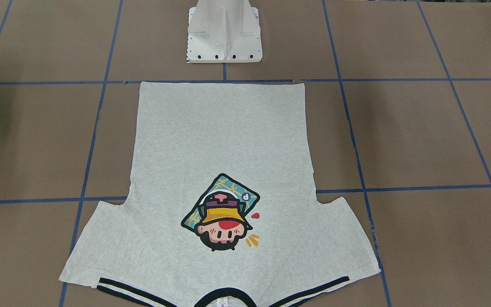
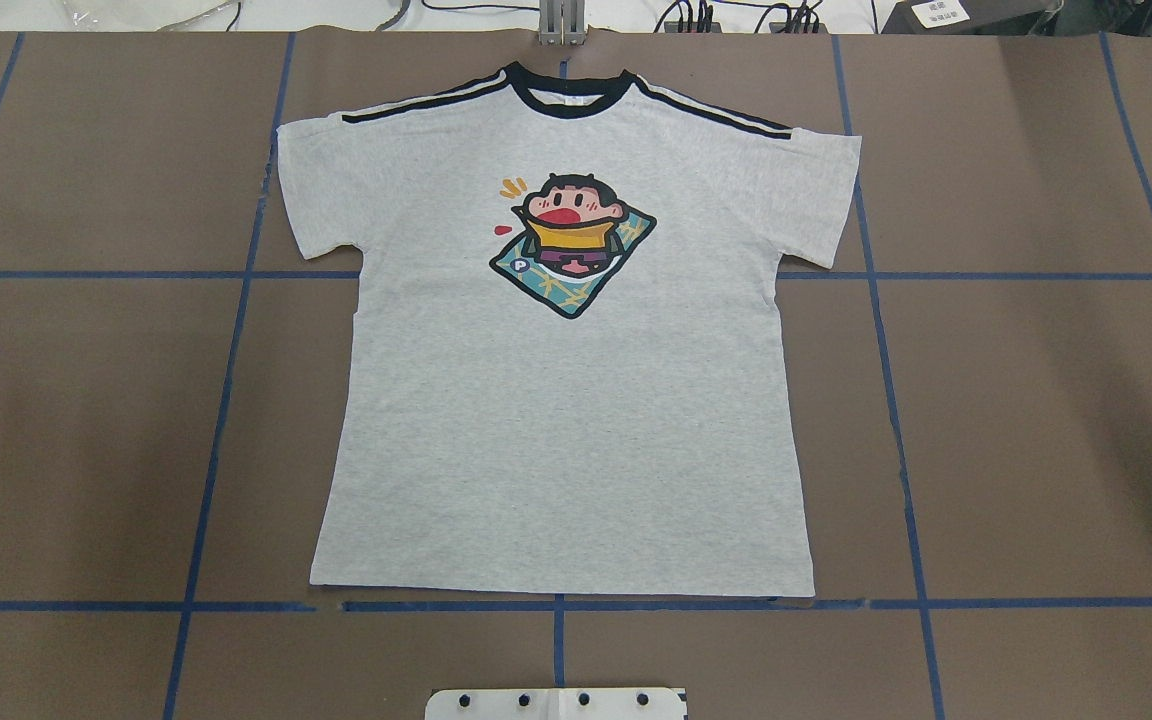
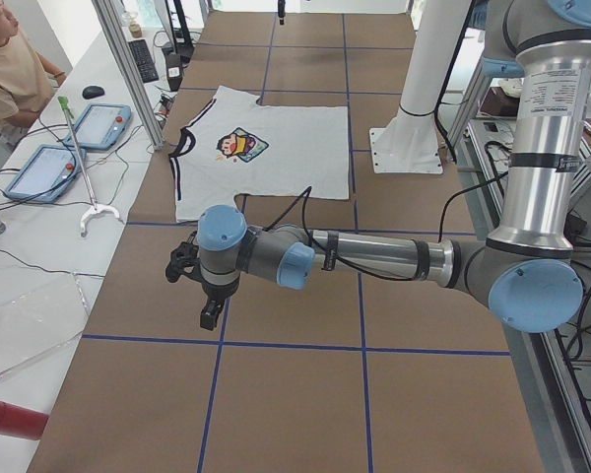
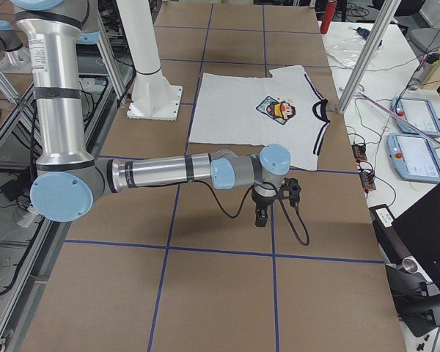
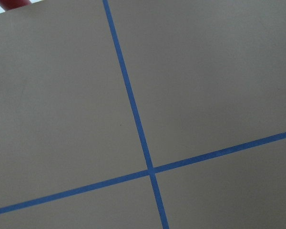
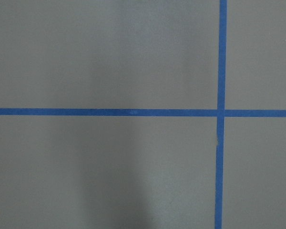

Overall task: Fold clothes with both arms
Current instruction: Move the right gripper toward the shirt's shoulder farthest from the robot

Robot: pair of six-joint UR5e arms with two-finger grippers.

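Observation:
The light grey T-shirt (image 2: pixel 556 420) lies flat and spread out on the brown table, print up, collar (image 2: pixel 568 95) toward the far edge and hem toward the robot's base. It also shows in the front view (image 1: pixel 220 136) and both side views (image 3: pixel 276 163) (image 4: pixel 235 110). My left gripper (image 3: pixel 209 315) hangs over bare table beyond the shirt's left sleeve, apart from the cloth. My right gripper (image 4: pixel 262 218) hangs likewise beyond the right sleeve. Each shows only in a side view, so I cannot tell if it is open or shut. Both wrist views show table and blue tape, the left one also part of a red object at its top left corner.
The white pedestal base (image 1: pixel 224 36) stands just behind the hem. Blue tape lines (image 2: pixel 226 400) grid the table. A seated person (image 3: pixel 10 74), control tablets (image 3: pixel 39 168) and a red cylinder (image 3: pixel 10 419) are beyond the far edge. Metal frame posts (image 4: pixel 363 59) stand there.

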